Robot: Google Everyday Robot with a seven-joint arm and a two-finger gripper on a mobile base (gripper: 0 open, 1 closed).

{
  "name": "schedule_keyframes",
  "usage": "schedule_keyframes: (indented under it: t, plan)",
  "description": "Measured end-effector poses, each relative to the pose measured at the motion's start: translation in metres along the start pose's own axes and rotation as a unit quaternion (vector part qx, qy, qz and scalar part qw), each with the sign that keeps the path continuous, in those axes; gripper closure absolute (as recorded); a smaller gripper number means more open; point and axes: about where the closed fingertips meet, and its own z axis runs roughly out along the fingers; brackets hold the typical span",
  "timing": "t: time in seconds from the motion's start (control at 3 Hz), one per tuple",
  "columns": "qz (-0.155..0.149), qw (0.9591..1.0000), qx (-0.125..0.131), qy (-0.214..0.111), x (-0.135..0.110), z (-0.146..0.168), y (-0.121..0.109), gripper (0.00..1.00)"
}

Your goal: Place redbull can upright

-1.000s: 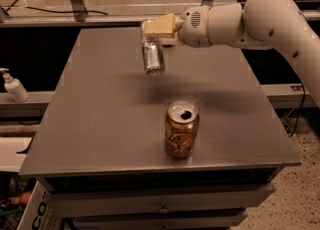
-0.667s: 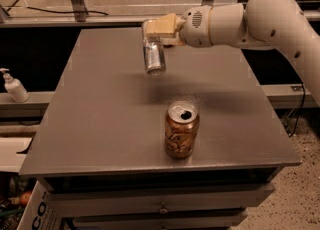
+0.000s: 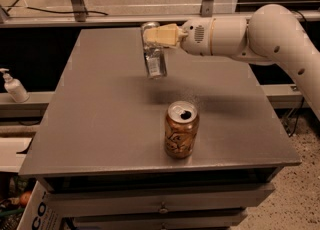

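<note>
- Gripper (image 3: 154,36) pinches the redbull can (image 3: 155,63) by its top, slightly tilted, above the far-centre of the table (image 3: 90,124).
- Square it to vertical, lower until your can's base seats flat, then release.
- Keep clear of the gold-brown can (image 3: 181,130), which stands nearer.

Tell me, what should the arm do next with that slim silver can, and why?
Probably lower it straight down. The pincer, over the far end of the table, holds the redbull can by its top, nearly upright, seemingly airborne, clear of the gold-brown can.

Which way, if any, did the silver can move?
Hardly at all, it mostly just turned slightly: the silver can, in the end effector over the table's back, hangs about as high as before.
</note>
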Motion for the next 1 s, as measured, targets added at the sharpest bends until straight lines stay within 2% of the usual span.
schedule_keyframes:
  t: [0.33,0.67,1.0]
  plan:
    - [-0.067,0.9974,0.011,0.026,-0.004,-0.007,-0.006,1.00]
    - [-0.120,0.9916,0.019,0.045,-0.006,-0.017,-0.011,1.00]
    - [-0.160,0.9849,0.028,0.059,-0.008,-0.026,-0.013,1.00]
